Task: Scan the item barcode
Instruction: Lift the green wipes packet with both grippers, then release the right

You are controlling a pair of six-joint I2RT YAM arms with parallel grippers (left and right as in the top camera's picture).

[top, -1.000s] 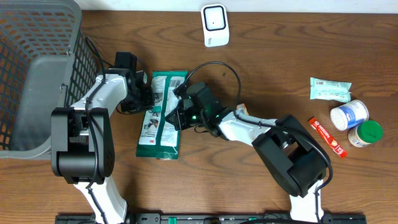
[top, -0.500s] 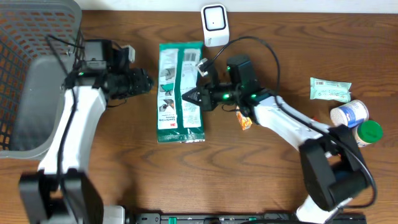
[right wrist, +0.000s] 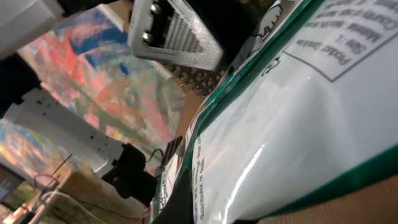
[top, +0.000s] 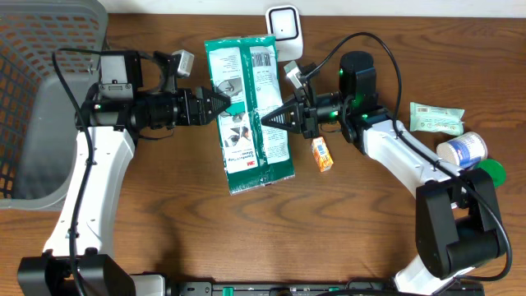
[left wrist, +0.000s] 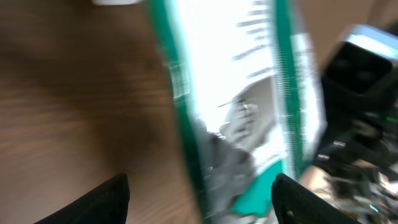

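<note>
Overhead view: the green-and-white pack point(top: 246, 99) is mid-table, its long axis running 12 to 6 o'clock and its 12 o'clock end just beside the white scanner point(top: 283, 31).
Barcode: a striped panel point(top: 261, 59) sits at the pack's 12 o'clock end, which is probably why that end leads toward the scanner.
Right gripper point(top: 273, 120): fingers are clamped together on the pack's 3 o'clock edge, apparently the only grip carrying it.
Right arm pose: reaches in from 3 o'clock, wrist pointing toward 9 o'clock.
Left gripper point(top: 222, 104): fingers point(left wrist: 112, 200) are spread apart at the pack's 9 o'clock edge, gripping nothing.
Left arm pose: elbow bent beside the basket point(top: 33, 99), gripper pointing toward 3 o'clock.
Step in hand: handing the pack from the right gripper to the left, barcode judged not yet read.
</note>
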